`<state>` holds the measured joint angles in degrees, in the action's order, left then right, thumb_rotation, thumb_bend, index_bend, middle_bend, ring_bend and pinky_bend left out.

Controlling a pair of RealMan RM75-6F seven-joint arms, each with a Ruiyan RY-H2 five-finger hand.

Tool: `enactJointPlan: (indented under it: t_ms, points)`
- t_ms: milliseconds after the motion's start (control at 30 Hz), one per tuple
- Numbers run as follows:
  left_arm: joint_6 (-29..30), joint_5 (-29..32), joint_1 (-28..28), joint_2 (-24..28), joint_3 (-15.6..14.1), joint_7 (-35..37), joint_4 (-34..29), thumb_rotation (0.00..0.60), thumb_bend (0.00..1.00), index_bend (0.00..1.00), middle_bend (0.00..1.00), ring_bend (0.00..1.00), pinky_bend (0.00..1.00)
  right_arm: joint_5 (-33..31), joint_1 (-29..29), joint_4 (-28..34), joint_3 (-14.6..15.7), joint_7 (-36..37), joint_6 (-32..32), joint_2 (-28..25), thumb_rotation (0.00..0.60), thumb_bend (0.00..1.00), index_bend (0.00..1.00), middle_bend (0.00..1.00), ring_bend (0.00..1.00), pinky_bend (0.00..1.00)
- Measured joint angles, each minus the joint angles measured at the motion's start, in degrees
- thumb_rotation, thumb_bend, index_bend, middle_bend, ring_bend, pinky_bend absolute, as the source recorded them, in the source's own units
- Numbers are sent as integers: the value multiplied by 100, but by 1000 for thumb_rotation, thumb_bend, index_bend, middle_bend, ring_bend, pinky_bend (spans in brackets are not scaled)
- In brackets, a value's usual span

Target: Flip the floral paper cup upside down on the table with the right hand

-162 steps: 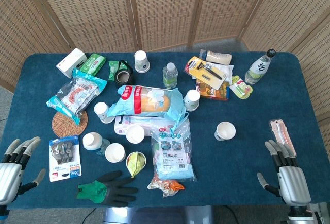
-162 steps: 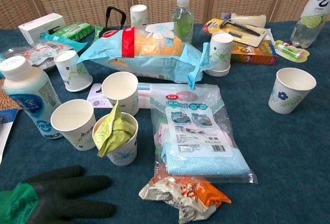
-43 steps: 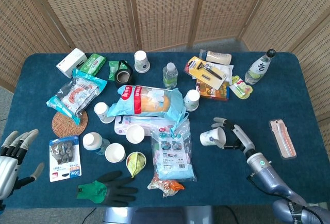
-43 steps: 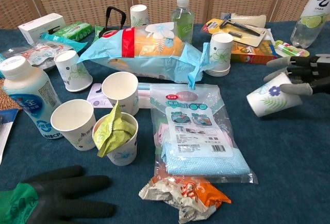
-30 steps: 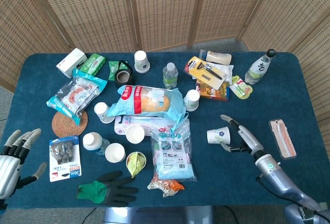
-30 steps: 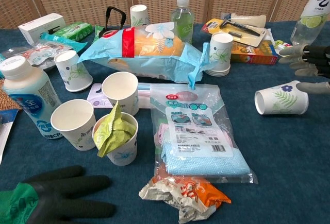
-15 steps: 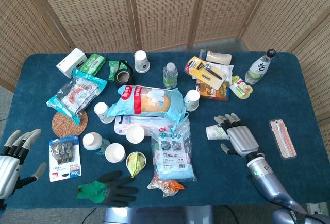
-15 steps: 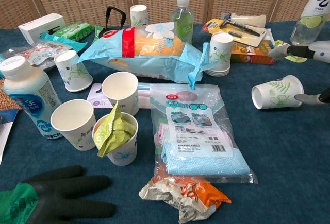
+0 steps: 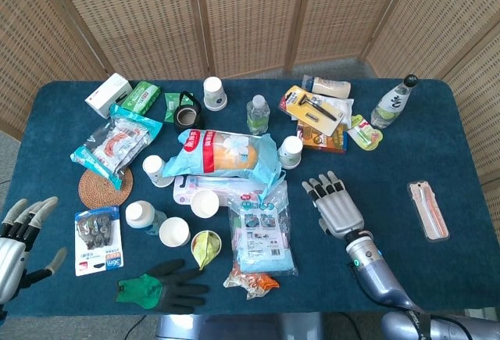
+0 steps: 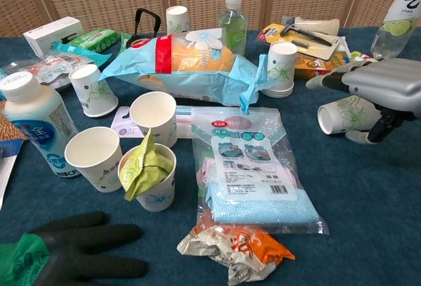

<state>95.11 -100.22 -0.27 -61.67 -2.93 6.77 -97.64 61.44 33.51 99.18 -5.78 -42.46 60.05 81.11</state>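
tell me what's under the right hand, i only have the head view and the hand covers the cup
Observer: The chest view shows the right hand over the floral paper cup, which lies on its side with its open mouth toward the zip bag of cloths.
Operator: is it on the table or lifted
Observer: I cannot tell for sure; its lower side looks level with the blue tablecloth, low under the palm.
Operator: anything close it could bump
Observer: A stack of upside-down cups stands behind it, with a clear gap between them.
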Motion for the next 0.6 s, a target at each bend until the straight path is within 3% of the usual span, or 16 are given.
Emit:
enactJointPlan:
  t_ms: [600]
  points:
    - [46,-5,25,10,-20,141,76,600,399,61,150,157,0,-602,309,-593,210,-671,70,383,600,378,132,216,0,0]
